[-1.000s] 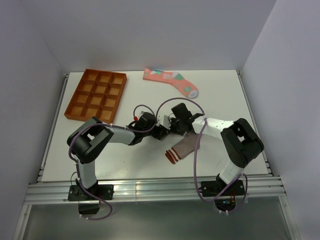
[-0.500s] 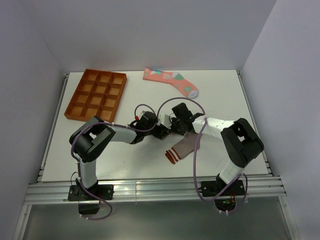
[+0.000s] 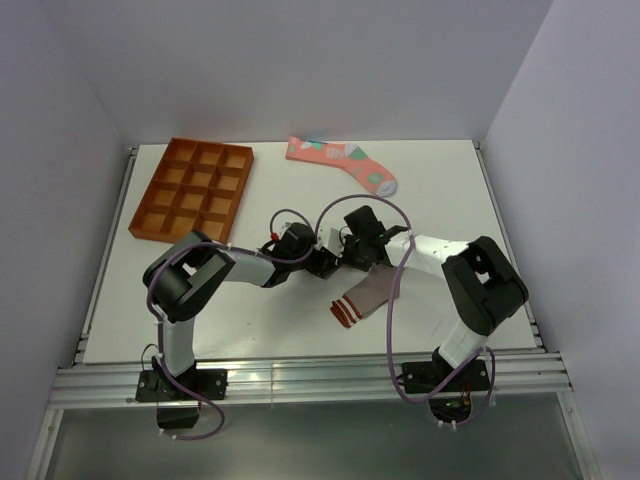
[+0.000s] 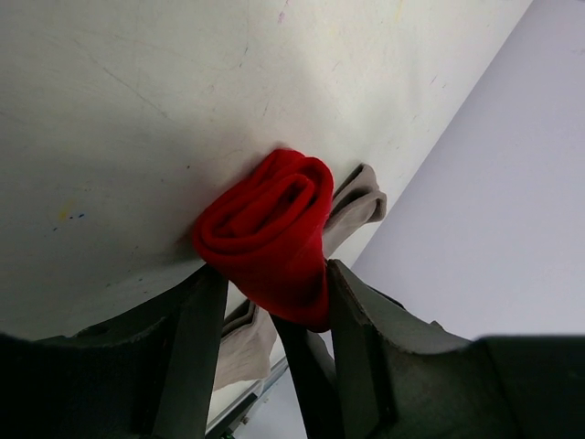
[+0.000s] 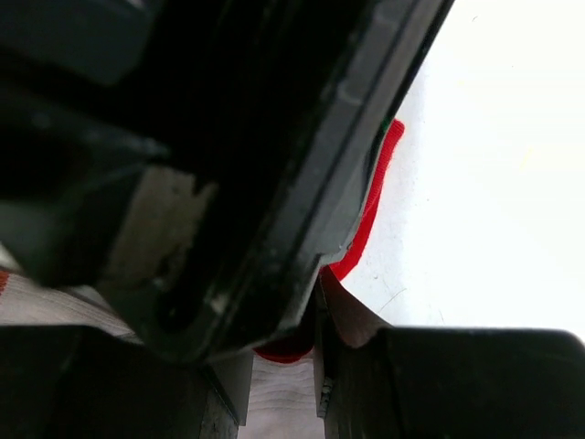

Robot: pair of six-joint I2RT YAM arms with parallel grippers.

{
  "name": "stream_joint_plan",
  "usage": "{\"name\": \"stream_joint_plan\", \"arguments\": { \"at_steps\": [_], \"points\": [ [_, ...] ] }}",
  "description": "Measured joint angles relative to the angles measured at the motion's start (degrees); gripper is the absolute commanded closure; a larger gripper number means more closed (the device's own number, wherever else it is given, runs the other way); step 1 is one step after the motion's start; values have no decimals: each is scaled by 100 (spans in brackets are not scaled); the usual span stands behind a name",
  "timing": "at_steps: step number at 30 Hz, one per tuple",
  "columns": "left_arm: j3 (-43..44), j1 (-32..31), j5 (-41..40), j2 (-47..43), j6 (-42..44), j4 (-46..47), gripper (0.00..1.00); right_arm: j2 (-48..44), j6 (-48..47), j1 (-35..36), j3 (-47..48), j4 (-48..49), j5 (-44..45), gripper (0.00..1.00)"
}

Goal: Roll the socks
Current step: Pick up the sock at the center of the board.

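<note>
The red sock (image 4: pixel 270 229) is wound into a tight roll resting on the white table (image 4: pixel 119 119), and my left gripper (image 4: pixel 274 274) is part open around it, one finger on each side. In the top view both grippers meet at the table's middle, the left gripper (image 3: pixel 325 262) against the right gripper (image 3: pixel 347 254). The left gripper's black body fills most of the right wrist view. My right gripper (image 5: pixel 288 343) has its narrow jaws around red fabric (image 5: pixel 292 349). The grey-brown sock (image 3: pixel 366 293) lies flat under them, its striped cuff towards the front. The salmon-pink sock (image 3: pixel 340 162) lies flat at the back.
An orange compartment tray (image 3: pixel 192 190) stands at the back left. The table's front edge and a metal rail (image 3: pixel 300 375) run just behind the arm bases. Purple cables (image 3: pixel 392 320) loop over the right arm above the grey-brown sock.
The left arm's elbow has edged slightly to the right. Both grippers stay where they were at the red sock.
</note>
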Motion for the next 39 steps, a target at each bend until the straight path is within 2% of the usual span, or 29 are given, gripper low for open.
{"name": "stream_joint_plan", "arguments": {
  "at_steps": [39],
  "points": [
    [127, 87, 177, 160, 44, -7, 47, -162, 599, 24, -2, -175, 293, 100]
  ]
}}
